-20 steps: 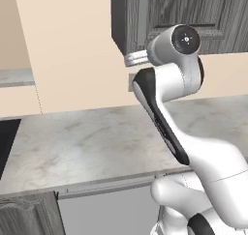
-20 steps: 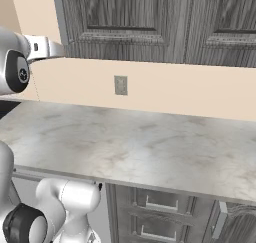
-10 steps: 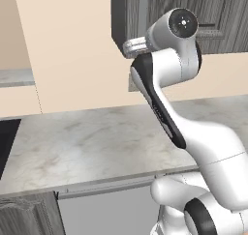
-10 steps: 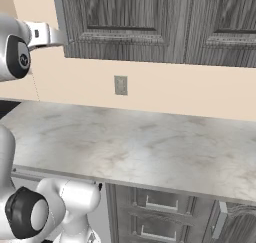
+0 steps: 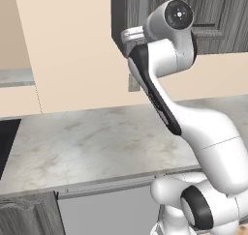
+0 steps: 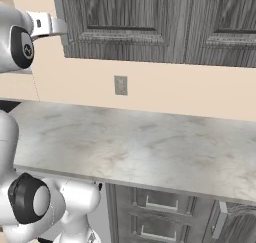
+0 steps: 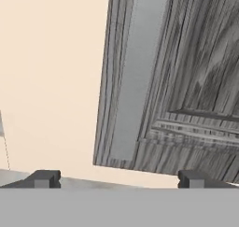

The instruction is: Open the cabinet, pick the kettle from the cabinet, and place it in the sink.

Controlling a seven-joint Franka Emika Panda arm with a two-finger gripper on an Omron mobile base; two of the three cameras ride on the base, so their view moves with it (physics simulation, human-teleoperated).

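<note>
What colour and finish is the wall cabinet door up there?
Dark grey woodgrain on the cabinet, with a raised panel; the right base view shows it best.

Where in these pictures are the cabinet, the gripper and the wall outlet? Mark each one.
cabinet (image 6: 125, 17): right base view, on the raised-panel door.
gripper (image 7: 116, 180): hand view, midway between its two dark fingertips.
wall outlet (image 6: 120, 85): right base view, on the middle of its plate.

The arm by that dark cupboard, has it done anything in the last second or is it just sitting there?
The arm has lifted: its hand has risen toward the lower left corner of the cabinet. The gripper is open, holding nothing. The cabinet door stays shut; the counter and the wall outlet are as they were.
</note>
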